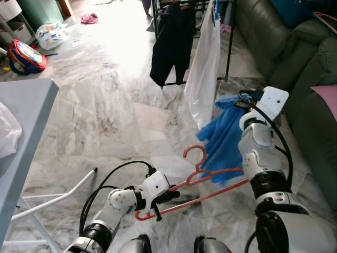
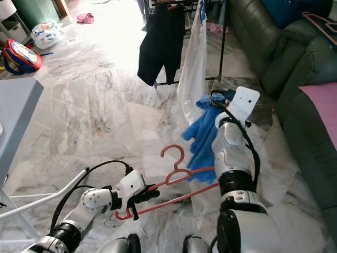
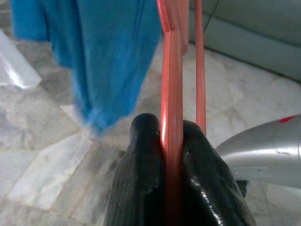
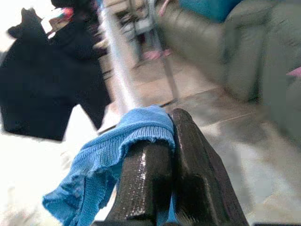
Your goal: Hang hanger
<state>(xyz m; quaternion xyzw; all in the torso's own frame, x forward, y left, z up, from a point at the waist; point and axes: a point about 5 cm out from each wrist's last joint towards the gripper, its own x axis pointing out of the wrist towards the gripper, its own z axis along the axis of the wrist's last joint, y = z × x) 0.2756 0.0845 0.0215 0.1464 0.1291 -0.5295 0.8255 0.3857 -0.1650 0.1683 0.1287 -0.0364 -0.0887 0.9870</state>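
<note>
A coral-red plastic hanger lies slanted low in front of me, its hook pointing up. My left gripper is shut on the hanger's lower corner; in the left wrist view its fingers pinch the red bar. My right gripper is raised higher on the right and is shut on a blue knitted garment. The garment hangs down from it and hangs behind the hanger. The right wrist hides that gripper's fingers in the eye views.
A drying rack ahead carries a black garment and a white one. A dark green sofa runs along the right. A grey table with white legs stands on my left. Bags lie on the marble floor far left.
</note>
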